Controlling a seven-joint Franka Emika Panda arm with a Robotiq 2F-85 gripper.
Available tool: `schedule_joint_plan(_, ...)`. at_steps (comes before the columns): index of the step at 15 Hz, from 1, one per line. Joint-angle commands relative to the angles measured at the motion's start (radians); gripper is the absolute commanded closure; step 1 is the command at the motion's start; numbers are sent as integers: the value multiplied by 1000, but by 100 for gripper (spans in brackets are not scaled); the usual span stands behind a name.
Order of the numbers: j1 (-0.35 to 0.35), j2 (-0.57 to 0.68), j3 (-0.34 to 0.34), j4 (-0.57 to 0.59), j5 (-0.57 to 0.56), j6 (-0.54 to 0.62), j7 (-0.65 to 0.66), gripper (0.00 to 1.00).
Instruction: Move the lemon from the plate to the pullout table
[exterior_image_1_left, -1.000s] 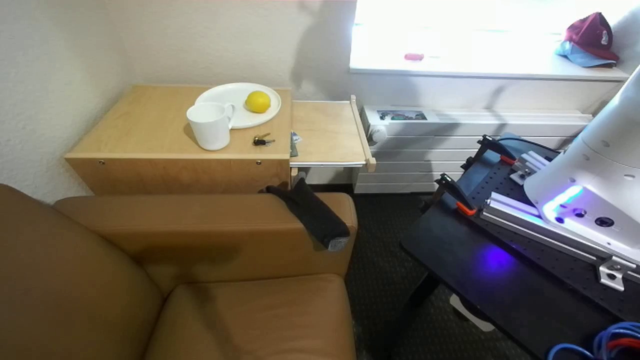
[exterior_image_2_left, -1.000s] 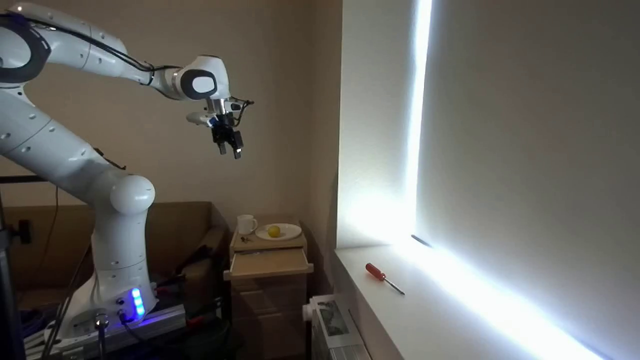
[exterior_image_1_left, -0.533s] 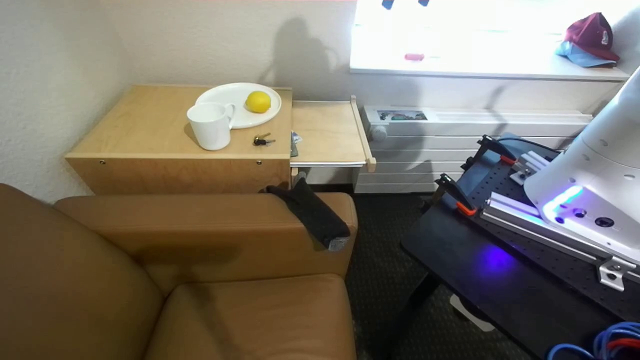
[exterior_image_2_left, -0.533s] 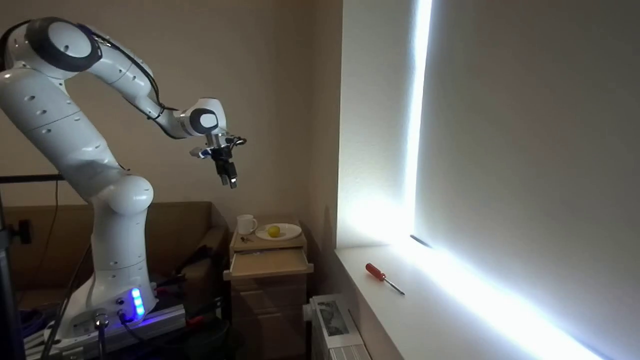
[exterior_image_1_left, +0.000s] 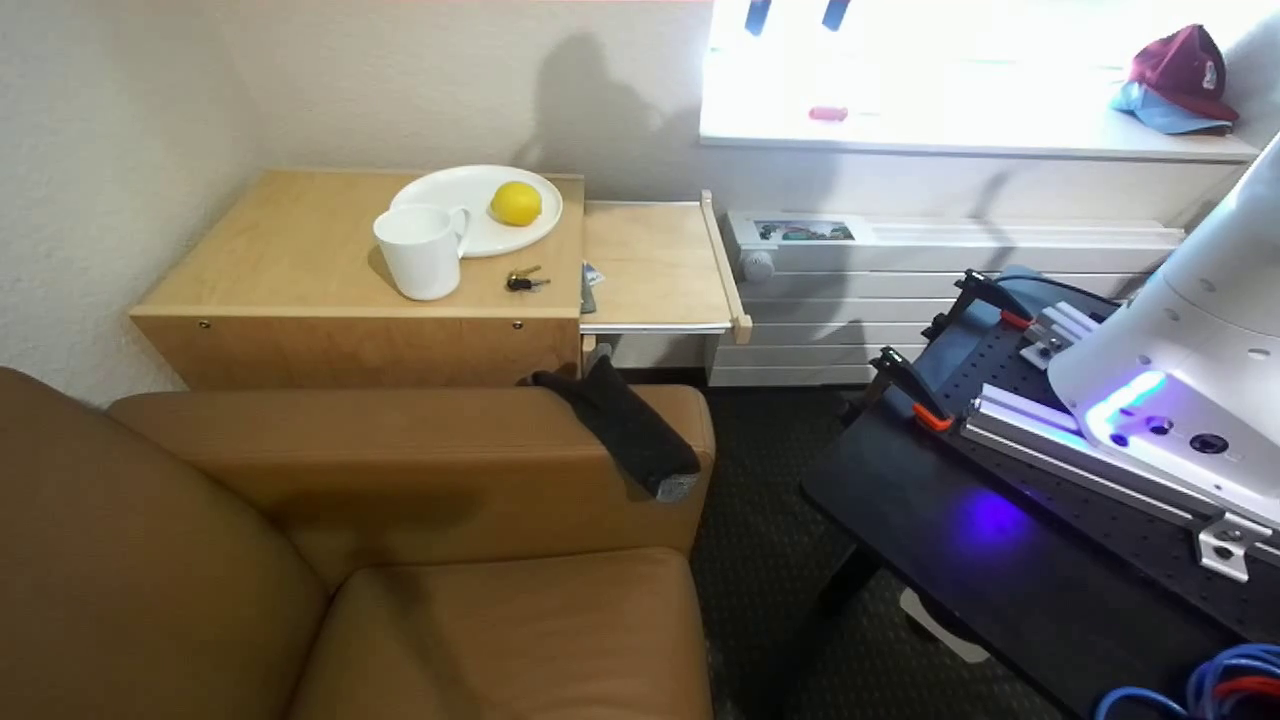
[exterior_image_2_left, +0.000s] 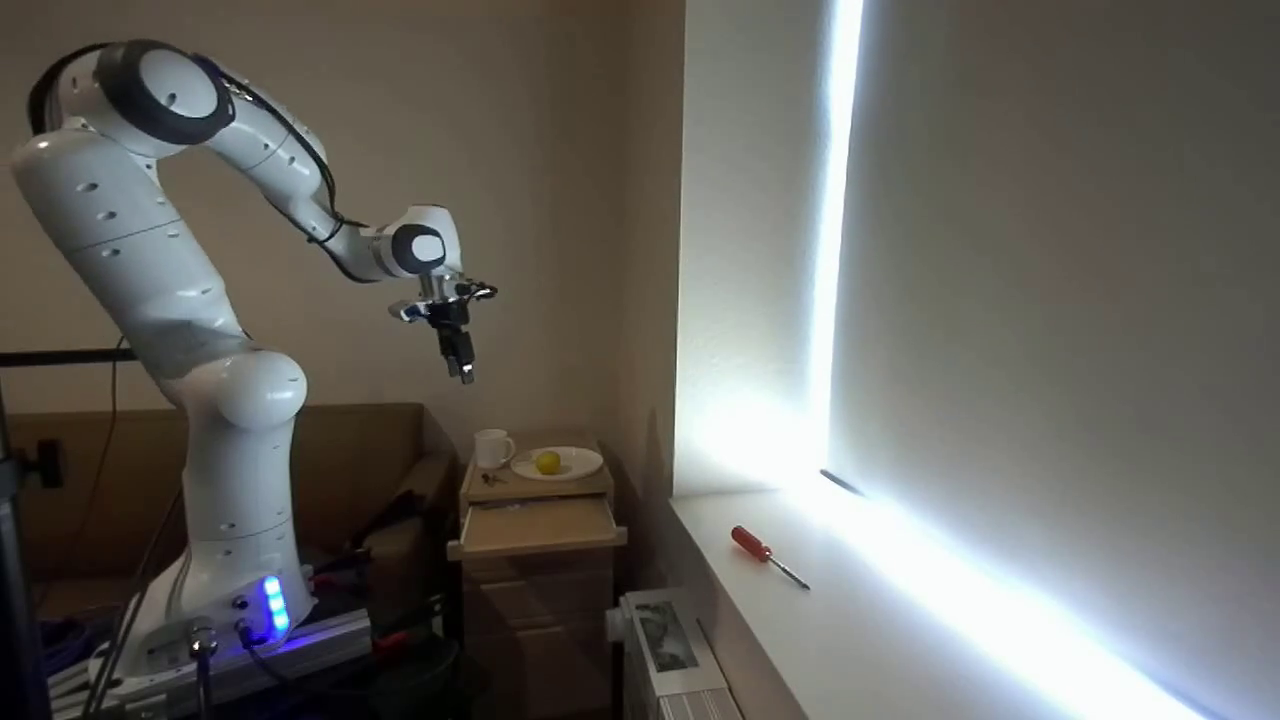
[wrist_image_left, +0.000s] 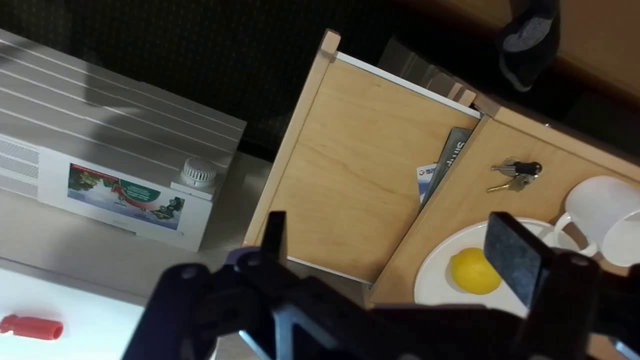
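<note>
Now gripper hangs lower than before, jaws wide, holding nothing; lemon lies on plate, so approach seems begun, transfer to pullout table remains.

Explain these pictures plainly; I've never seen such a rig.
The machine is a white, jointed robot arm ending in a black two-fingered gripper. Two pictures look on from outside the robot; the third is taken from its wrist, so the dark fingers loom large there.

On the light-wood cabinet are a white cylindrical mug, a small bunch of metal keys and a round, flat white plate bearing a bright yellow, roundish lemon. A thin, light-wood pullout table sticks out from the cabinet, with a flat grey item and a whitish card at its inner edge.

Nothing is held: the gripper hangs open in the air, away from the lemon, which should go onto the pullout table.
</note>
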Motion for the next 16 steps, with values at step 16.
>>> schedule_joint_plan(16,138,606,-72,353,-71,134,768,0)
